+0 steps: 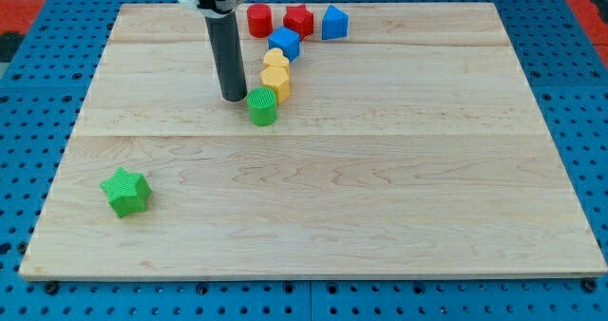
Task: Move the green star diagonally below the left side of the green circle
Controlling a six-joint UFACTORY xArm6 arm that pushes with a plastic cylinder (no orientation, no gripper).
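The green star [126,191] lies near the view's lower left on the wooden board [380,198]. The green circle [262,105] stands in the upper middle, far up and to the right of the star. My tip [234,98] rests on the board just left of the green circle, close to it or touching it. The tip is far from the green star.
A yellow hexagon block [275,80] and a yellow block [276,59] sit just above the green circle. A blue block [284,43], a red cylinder [259,20], a red block [299,20] and a blue block [334,23] cluster near the top edge.
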